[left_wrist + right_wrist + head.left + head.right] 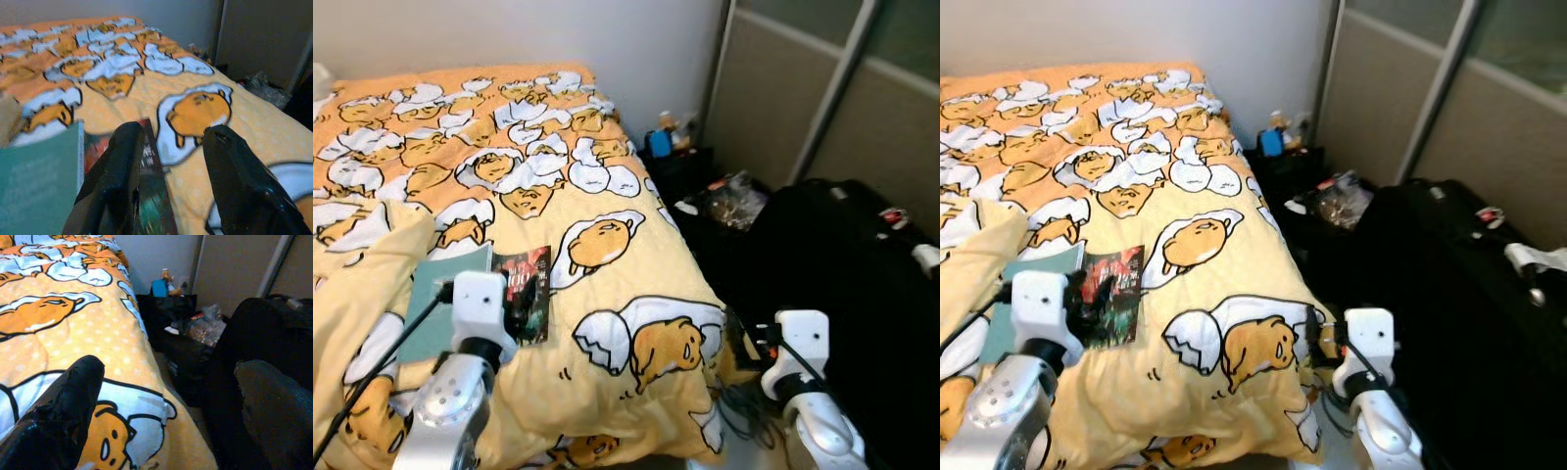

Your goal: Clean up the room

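Hovering over the bed (636,245), the left hand (168,147) is held apart. The dark booklet (524,294) lies at its twelve o'clock, long axis running away; the right hand (166,396), also apart, is farther.

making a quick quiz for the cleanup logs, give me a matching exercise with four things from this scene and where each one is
Things:
1. teal book
2. dark magazine
3. blue container
4. left gripper

Places:
A. on the dark stand past the bed's far corner
B. open above the magazine
C. on the bedspread, against the magazine's left edge
D. on the bedspread, right of the book

Pairs: 1-C, 2-D, 3-A, 4-B
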Robot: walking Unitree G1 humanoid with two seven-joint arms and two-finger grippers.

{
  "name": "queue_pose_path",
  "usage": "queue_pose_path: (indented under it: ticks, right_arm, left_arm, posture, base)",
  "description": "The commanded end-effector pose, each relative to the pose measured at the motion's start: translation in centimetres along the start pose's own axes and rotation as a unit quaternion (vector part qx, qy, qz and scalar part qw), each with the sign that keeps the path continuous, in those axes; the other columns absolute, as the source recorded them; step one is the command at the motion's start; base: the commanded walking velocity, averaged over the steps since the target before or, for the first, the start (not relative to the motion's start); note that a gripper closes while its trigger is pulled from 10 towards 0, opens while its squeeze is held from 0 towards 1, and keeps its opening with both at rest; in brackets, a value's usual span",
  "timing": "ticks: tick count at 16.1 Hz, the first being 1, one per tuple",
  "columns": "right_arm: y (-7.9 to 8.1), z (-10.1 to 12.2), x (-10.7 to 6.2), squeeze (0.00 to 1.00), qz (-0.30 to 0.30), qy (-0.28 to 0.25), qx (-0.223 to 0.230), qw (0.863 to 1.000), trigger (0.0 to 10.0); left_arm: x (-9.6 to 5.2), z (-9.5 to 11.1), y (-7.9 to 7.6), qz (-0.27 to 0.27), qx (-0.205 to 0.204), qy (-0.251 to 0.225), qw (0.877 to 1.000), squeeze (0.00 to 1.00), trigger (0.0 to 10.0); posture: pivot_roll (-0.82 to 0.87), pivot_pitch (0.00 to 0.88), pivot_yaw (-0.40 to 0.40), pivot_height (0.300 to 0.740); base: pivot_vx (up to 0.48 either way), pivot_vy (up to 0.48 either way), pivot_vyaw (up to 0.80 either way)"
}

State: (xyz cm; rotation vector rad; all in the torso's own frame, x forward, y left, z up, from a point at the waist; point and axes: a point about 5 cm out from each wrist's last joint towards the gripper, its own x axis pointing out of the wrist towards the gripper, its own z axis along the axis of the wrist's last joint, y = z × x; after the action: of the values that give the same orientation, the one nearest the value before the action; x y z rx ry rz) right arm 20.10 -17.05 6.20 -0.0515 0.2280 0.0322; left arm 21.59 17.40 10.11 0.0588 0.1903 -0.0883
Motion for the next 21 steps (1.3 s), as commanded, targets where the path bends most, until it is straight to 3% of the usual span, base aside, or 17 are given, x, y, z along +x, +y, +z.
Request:
queue_pose_path:
  ticks: [1, 4, 8, 9, 11, 12, 13, 18, 21]
  right_arm:
    - [0.1, 0.2, 0.3, 1.00, 0.004, -0.002, -0.007, 1.000, 10.0]
    - [0.4, 0.3, 0.7, 1.00, 0.031, -0.004, -0.010, 0.999, 10.0]
    - [0.3, 0.0, 0.5, 1.00, 0.009, -0.005, 0.010, 1.000, 10.0]
    - [0.2, -0.3, 0.4, 0.95, -0.001, -0.002, 0.018, 1.000, 10.0]
    - [0.4, -0.3, 0.3, 0.53, -0.001, -0.006, 0.013, 1.000, 10.0]
    - [0.4, -0.3, 0.1, 0.40, 0.001, -0.007, 0.006, 1.000, 10.0]
    - [0.2, -0.3, 0.1, 0.00, 0.003, -0.008, 0.005, 1.000, 10.0]
    - [-0.4, 0.0, 0.6, 0.00, -0.004, 0.000, 0.019, 1.000, 10.0]
    - [-0.5, 0.0, 0.8, 0.00, -0.016, 0.004, 0.005, 1.000, 10.0]
  left_arm:
    - [-0.2, 0.3, 0.0, 0.005, 0.005, -0.004, 1.000, 0.00, 10.0]
    - [-0.9, -0.1, 0.4, 0.015, 0.007, 0.005, 1.000, 0.00, 10.0]
    - [-0.4, 0.3, 0.5, -0.004, 0.018, 0.005, 1.000, 0.00, 10.0]
    - [-0.1, 0.4, 0.4, -0.012, 0.023, 0.003, 1.000, 0.00, 10.0]
    - [0.4, 0.5, 0.5, -0.017, 0.021, 0.003, 1.000, 0.00, 10.0]
    - [0.5, 0.4, 0.5, -0.014, 0.017, 0.004, 1.000, 0.00, 10.0]
    - [0.5, 0.2, 0.2, -0.014, 0.015, 0.006, 1.000, 0.00, 10.0]
    - [0.3, 0.0, 0.0, -0.007, 0.008, 0.007, 1.000, 0.00, 10.0]
    - [0.3, 0.1, 0.1, -0.003, 0.006, 0.006, 1.000, 0.00, 10.0]
  posture:
    - [0.01, 0.000, 0.007, 0.740]
    - [0.03, 0.000, -0.009, 0.740]
    - [0.02, 0.000, 0.039, 0.740]
    - [0.02, 0.000, 0.049, 0.740]
    - [0.00, 0.000, 0.058, 0.740]
    - [0.00, 0.000, 0.053, 0.740]
    - [0.00, 0.000, 0.044, 0.740]
    - [0.01, 0.000, 0.021, 0.740]
    - [0.02, 0.000, 0.020, 0.740]
  base:
    - [0.000, 0.262, 0.00]
    - [0.000, 0.260, 0.00]
    - [0.000, 0.285, 0.20]
    - [0.000, 0.281, 0.00]
    - [0.000, 0.289, 0.00]
    - [0.000, 0.292, 0.00]
    - [0.000, 0.289, 0.00]
    - [0.000, 0.283, 0.00]
    - [0.000, 0.282, 0.00]
